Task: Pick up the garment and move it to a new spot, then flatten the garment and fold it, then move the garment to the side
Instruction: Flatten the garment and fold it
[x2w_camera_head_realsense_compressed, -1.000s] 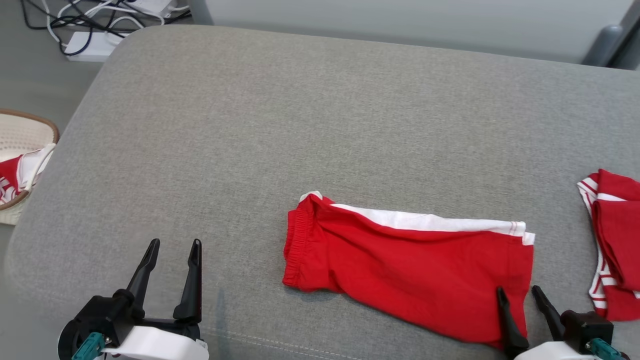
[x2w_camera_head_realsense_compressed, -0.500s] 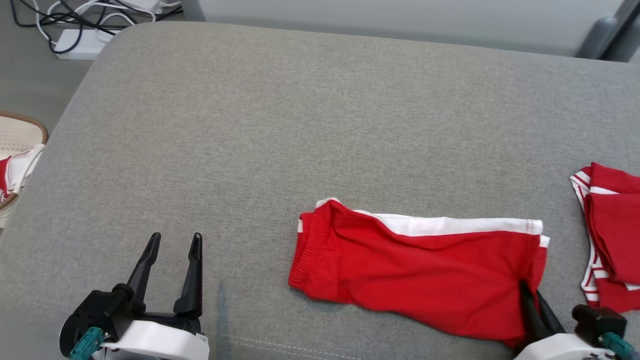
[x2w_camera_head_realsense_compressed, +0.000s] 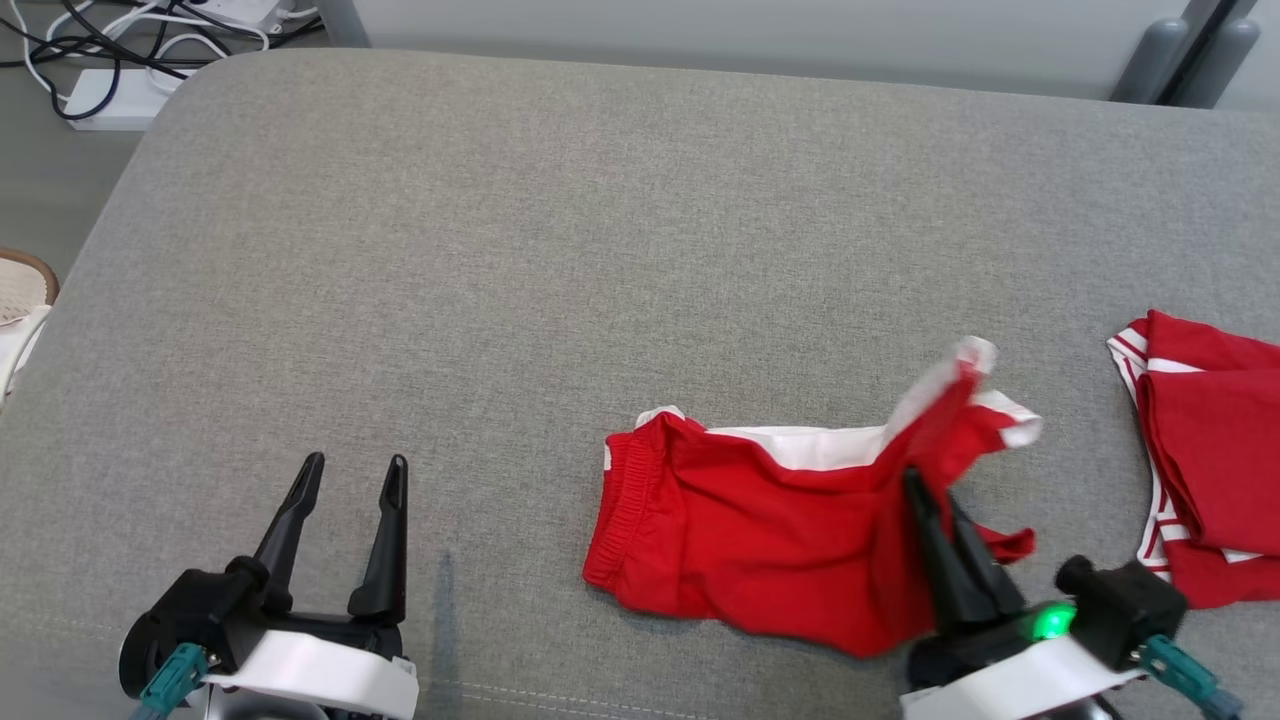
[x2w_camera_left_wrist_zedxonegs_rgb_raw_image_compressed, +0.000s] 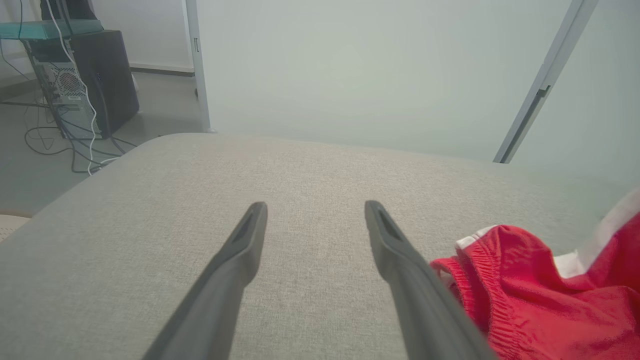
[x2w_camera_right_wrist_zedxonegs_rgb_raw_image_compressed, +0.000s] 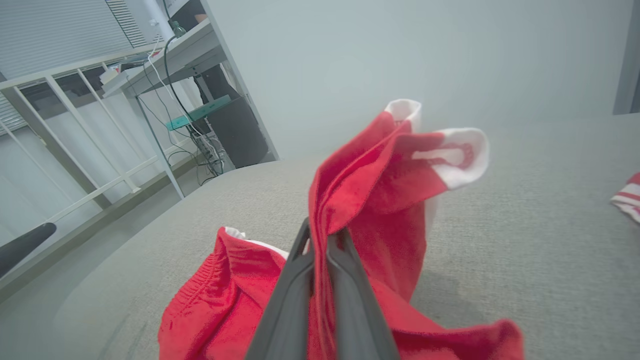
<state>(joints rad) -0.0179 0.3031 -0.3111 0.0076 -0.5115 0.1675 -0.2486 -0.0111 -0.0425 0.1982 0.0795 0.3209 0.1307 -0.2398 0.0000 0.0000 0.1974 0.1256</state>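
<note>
Pointing forward at the left, the left gripper (x2w_camera_head_realsense_compressed: 355, 465) has its 2 fingers spread wide with nothing between them. In the middle, the red and white garment (x2w_camera_head_realsense_compressed: 760, 520) lies on the grey cushion (x2w_camera_head_realsense_compressed: 500, 250), waistband end down. The right gripper (x2w_camera_head_realsense_compressed: 918, 485) has its fingers pinched tight on the garment's right end, which is held up in the air. This looks like the folding step. Next, I think the raised end must go left and lie flat over the waistband. Another red garment (x2w_camera_head_realsense_compressed: 1210, 480) sits far right.
</note>
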